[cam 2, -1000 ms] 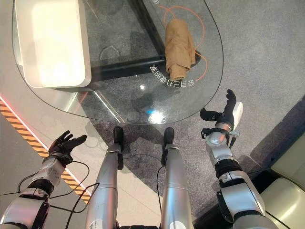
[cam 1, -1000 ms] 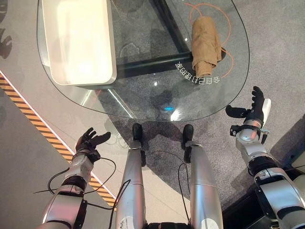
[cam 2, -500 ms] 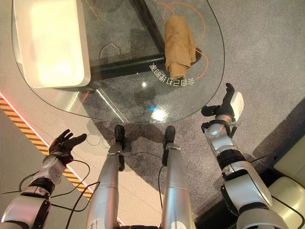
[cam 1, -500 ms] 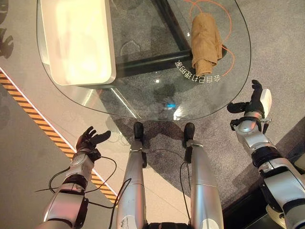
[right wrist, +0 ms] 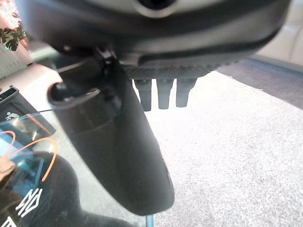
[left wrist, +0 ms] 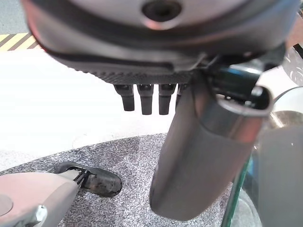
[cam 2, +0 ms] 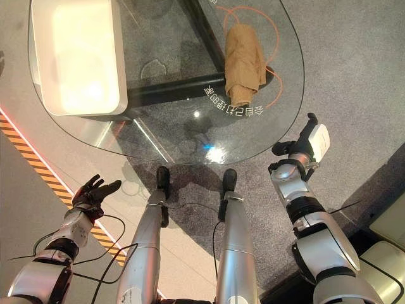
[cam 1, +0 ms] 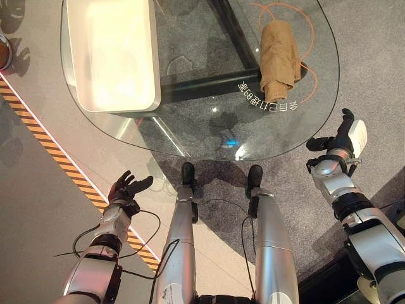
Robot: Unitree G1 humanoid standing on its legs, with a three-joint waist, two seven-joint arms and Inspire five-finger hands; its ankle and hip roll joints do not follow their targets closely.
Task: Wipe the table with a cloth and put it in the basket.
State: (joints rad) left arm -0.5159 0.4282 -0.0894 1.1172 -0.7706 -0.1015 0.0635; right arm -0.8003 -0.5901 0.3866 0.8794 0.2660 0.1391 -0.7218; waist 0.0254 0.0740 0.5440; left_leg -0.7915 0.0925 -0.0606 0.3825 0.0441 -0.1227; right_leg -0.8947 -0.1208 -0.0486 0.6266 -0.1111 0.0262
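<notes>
- Glass table [cam 1: 190, 130]: a curved line of white characters is printed on the top just on the near side of the cloth; not read off. An orange line loops on the glass around the cloth's far and right sides.
- Cloth [cam 1: 279, 58]: tan, bunched into a long roll, lying on the table's right part, touched by neither hand.
- Basket [cam 1: 112, 54] (white, rectangular): on the table's left part, well apart from the cloth.
- Right hand [cam 1: 342, 136]: off the table's right edge, near it, fingers straight, thumb spread, holding nothing.
- Left hand [cam 1: 124, 189]: below the table's near-left edge, over the floor, fingers relaxed and apart, holding nothing.
- Versus a second ago: right hand has barely moved; left hand barely changed; cloth and basket keep their places on the table (whole view shifted slightly).
</notes>
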